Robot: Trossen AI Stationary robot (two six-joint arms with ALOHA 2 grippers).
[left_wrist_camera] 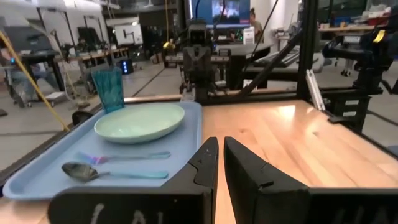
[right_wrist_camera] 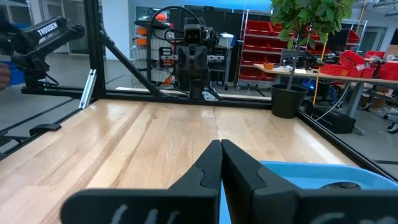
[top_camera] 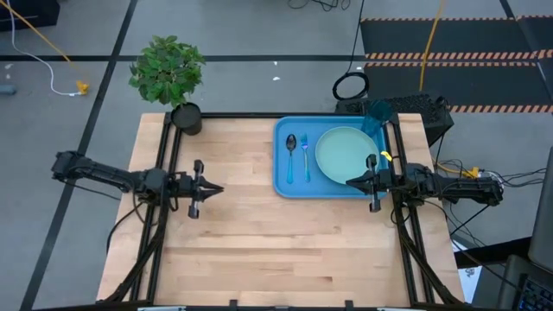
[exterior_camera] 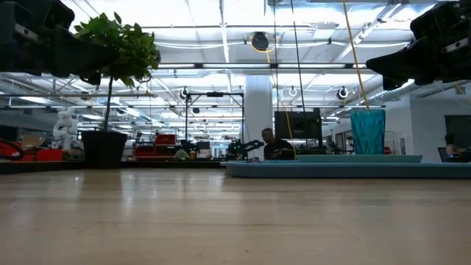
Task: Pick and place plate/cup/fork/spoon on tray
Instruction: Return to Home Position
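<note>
All four items are on the tray (top_camera: 283, 180). The plate (top_camera: 346, 154) lies toward its right side, and the cup (top_camera: 377, 117) stands upright in the far right corner. The fork (top_camera: 306, 157) lies just left of the plate, with the spoon (top_camera: 292, 147) beside it. We judge placing done, with only homing left. The left gripper (top_camera: 218, 188) is closed and empty over the bare table (top_camera: 259, 233). The right gripper (top_camera: 351, 182) is closed and empty, raised over the tray's near edge.

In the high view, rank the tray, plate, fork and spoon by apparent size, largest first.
1. tray
2. plate
3. fork and spoon: these look about the same length, so I am not ranking them.
</note>
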